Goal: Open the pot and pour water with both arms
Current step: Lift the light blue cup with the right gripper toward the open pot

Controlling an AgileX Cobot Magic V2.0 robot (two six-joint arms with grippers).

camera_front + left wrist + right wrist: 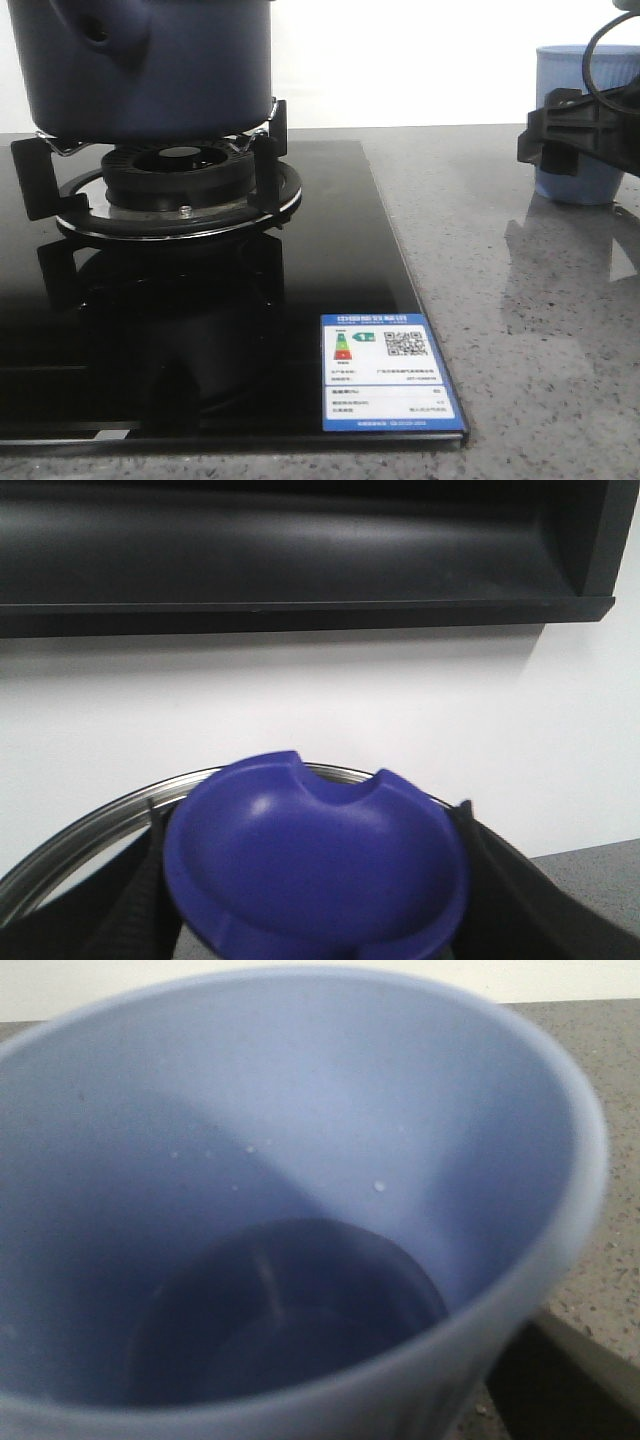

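My left gripper (315,920) clamps the rounded blue lid knob (315,870), ready to uncover the dark navy matte pot (150,65) sitting on the black burner grate (180,190). My right gripper (575,130) sits at the pale blue ribbed cup (300,1210), placed for pouring; I cannot tell whether it grips.

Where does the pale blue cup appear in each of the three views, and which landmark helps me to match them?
Front view: the pale blue cup stands at the far right on the grey counter, partly hidden by the right claw.
Left wrist view: not in it; only a blue knob between dark fingers.
Right wrist view: the cup fills almost the whole picture, seen from above.
Shared landmark: the speckled grey counter.
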